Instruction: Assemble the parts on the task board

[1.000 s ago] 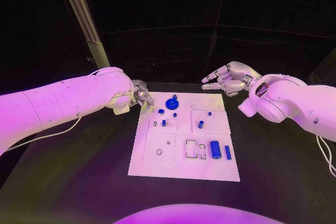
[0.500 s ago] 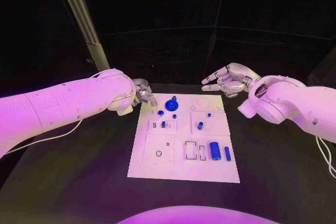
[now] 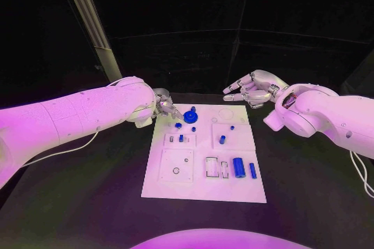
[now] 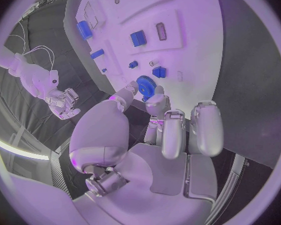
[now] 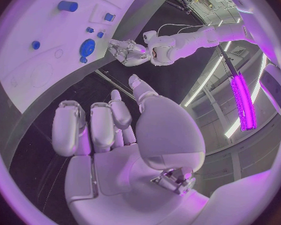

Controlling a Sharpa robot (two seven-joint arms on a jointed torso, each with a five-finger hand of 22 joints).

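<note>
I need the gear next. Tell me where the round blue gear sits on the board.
In the head view the blue gear sits near the task board's far edge, left of centre, just beside the left hand's fingertips.

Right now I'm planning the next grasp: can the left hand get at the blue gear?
Probably yes. The left hand hovers at the board's far left corner, right beside the gear, with nothing between them.

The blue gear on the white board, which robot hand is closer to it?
The left hand. It sits right beside the blue gear, at the white board's far left corner. The right hand is raised beyond the board's far right corner, farther away.
</note>
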